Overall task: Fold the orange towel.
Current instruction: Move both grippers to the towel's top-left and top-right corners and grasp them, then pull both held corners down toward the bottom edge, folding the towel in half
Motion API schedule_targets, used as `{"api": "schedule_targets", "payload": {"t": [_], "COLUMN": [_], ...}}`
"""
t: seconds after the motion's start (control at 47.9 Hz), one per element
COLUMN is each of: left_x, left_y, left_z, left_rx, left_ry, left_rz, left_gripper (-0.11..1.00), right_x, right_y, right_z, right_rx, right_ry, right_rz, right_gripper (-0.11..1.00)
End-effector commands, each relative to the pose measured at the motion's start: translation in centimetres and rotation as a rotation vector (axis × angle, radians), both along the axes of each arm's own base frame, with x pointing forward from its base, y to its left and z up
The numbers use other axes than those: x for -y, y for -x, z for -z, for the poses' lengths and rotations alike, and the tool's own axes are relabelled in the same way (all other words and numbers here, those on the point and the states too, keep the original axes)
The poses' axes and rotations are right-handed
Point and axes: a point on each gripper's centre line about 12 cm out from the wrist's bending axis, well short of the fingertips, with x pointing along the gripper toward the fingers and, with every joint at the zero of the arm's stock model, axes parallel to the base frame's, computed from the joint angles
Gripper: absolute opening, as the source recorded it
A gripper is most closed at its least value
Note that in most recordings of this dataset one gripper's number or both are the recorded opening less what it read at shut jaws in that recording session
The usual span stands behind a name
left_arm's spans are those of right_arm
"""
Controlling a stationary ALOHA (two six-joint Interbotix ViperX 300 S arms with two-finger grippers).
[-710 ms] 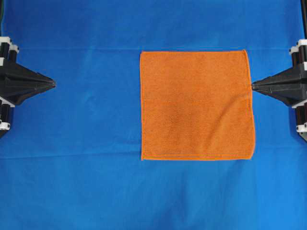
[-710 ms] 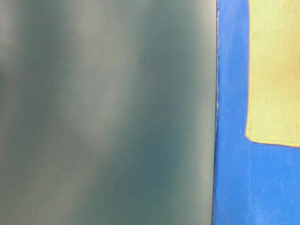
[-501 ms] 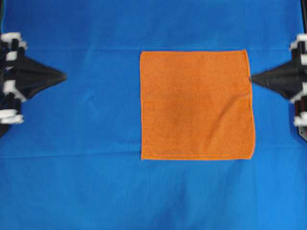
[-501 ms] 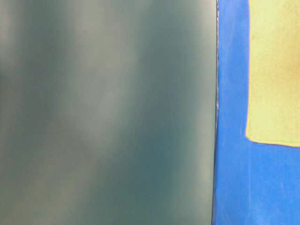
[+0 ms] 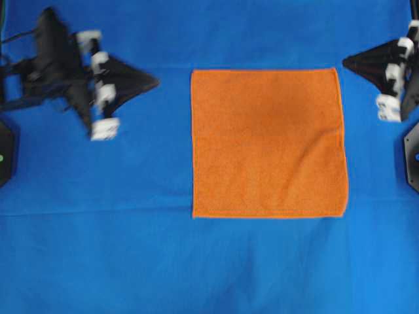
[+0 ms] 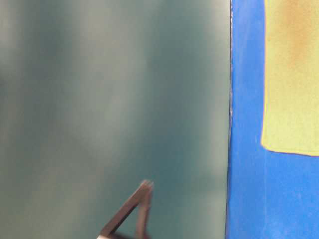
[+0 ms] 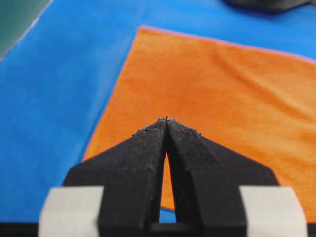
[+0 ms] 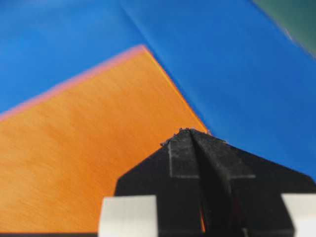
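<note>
The orange towel (image 5: 268, 142) is seen spread flat and unfolded, right of centre in the overhead frame, on the blue-covered bench (image 5: 98, 248); no edge is lifted, so folding is judged not yet begun. The left pincer (image 5: 147, 84) is found at the upper left, its tips pressed together with nothing between them, pointed toward the towel's upper left corner but apart from it. The right pincer (image 5: 350, 62) is found at the upper right, likewise closed and empty, just beside the upper right corner. Both seem aimed at the far edge, probably so that its two corners can be taken together; the jaws would first need to be opened.
</note>
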Motion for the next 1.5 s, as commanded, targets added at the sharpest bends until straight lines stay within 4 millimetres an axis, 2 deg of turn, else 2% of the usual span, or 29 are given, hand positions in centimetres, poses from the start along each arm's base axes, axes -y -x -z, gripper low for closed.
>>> {"api": "schedule_targets", "payload": {"t": [0.0, 0.083, 0.292, 0.355, 0.417, 0.668, 0.856, 1.002, 1.064, 1.148, 1.252, 1.398, 1.44, 1.482], "left_x": [-1.4, -2.2, -4.3, -5.0, -5.8, -7.7, -8.3, -8.3, -8.3, -8.2, -8.0, -7.7, -7.6, -7.4], "left_y": [-1.8, -3.0, -5.3, -5.7, -6.2, -7.4, -8.2, -8.1, -8.0, -7.9, -7.7, -7.9, -7.9, -8.0], "left_z": [0.3, 1.5, 4.3, 5.3, 6.4, 10.6, 13.4, 13.8, 14.1, 14.4, 14.9, 14.9, 14.9, 14.9], "left_rx": [-0.006, -0.040, -0.107, -0.120, -0.135, -0.174, -0.221, -0.235, -0.254, -0.293, -0.329, -0.333, -0.333, -0.333], "left_ry": [0.000, 0.010, 0.029, 0.033, 0.037, 0.050, 0.066, 0.072, 0.079, 0.093, 0.106, 0.104, 0.104, 0.104], "left_rz": [-0.028, -0.042, -0.079, -0.093, -0.107, -0.144, -0.151, -0.152, -0.153, -0.151, -0.147, -0.137, -0.135, -0.132], "left_gripper": [0.05, 0.22, 0.79, 0.90, 0.92, 0.90, 0.90, 0.88, 0.86, 0.71, 0.41, 0.05, 0.01, 0.01], "right_x": [1.1, 2.3, 4.1, 4.5, 4.9, 6.2, 6.6, 6.6, 6.6, 6.5, 6.4, 6.4, 6.4, 6.3], "right_y": [0.0, 0.1, 0.1, -0.1, -0.1, -0.2, -0.4, -0.3, -0.3, -0.2, -0.1, -0.2, -0.3, -0.4], "right_z": [0.9, 2.8, 6.9, 7.6, 8.4, 11.2, 12.7, 13.4, 13.5, 13.5, 13.6, 13.5, 13.5, 13.5], "right_rx": [-0.042, -0.117, -0.231, -0.241, -0.251, -0.295, -0.314, -0.333, -0.336, -0.337, -0.340, -0.338, -0.336, -0.335], "right_ry": [-0.019, -0.047, -0.092, -0.089, -0.088, -0.111, -0.124, -0.136, -0.138, -0.139, -0.140, -0.138, -0.135, -0.135], "right_rz": [0.045, 0.085, 0.136, 0.138, 0.146, 0.175, 0.182, 0.181, 0.179, 0.179, 0.179, 0.174, 0.170, 0.170], "right_gripper": [0.01, 0.04, 0.54, 0.60, 0.60, 0.58, 0.58, 0.56, 0.50, 0.31, 0.03, 0.01, 0.01, 0.01]}}
